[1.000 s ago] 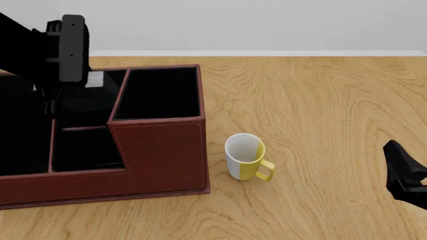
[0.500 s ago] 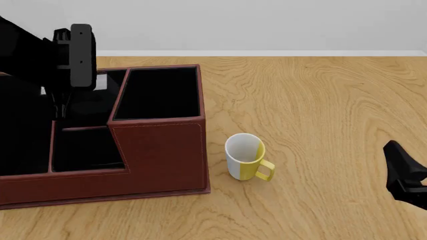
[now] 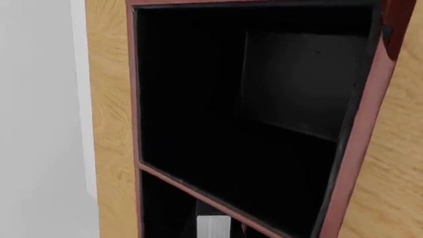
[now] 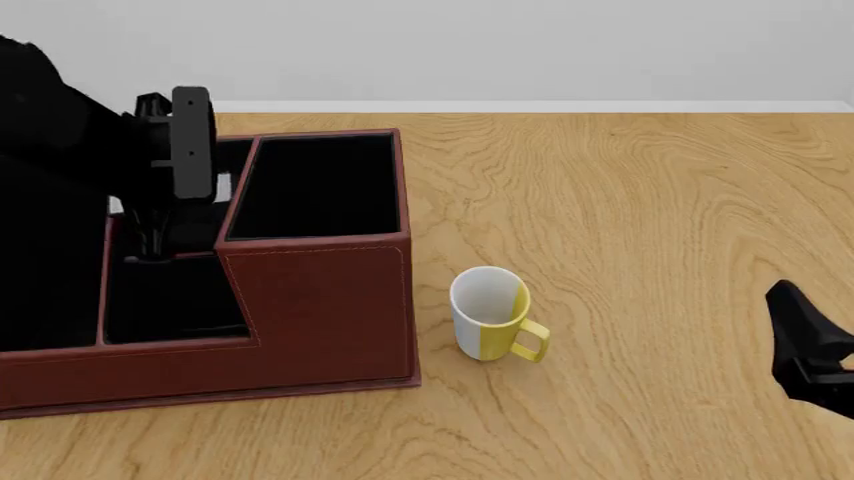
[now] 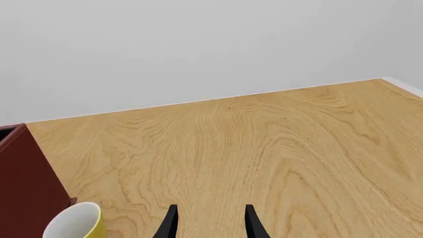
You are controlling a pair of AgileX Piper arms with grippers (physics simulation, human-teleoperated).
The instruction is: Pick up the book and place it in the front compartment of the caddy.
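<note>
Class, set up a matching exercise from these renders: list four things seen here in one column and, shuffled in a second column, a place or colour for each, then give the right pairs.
Column 1:
1. caddy
2. mug
3. right end effector
4. table

Column 2:
A. white and yellow
B. pale wood grain
C. reddish-brown outside, black inside
D. low at the front view's right edge, fingers apart

Pairs: 1-C, 2-A, 3-D, 4-B

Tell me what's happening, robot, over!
Left arm over the caddy, fingers hidden. Right fingers open, idle near the mug. Book's page edge glimpsed inside the caddy. Nothing blocking.
</note>
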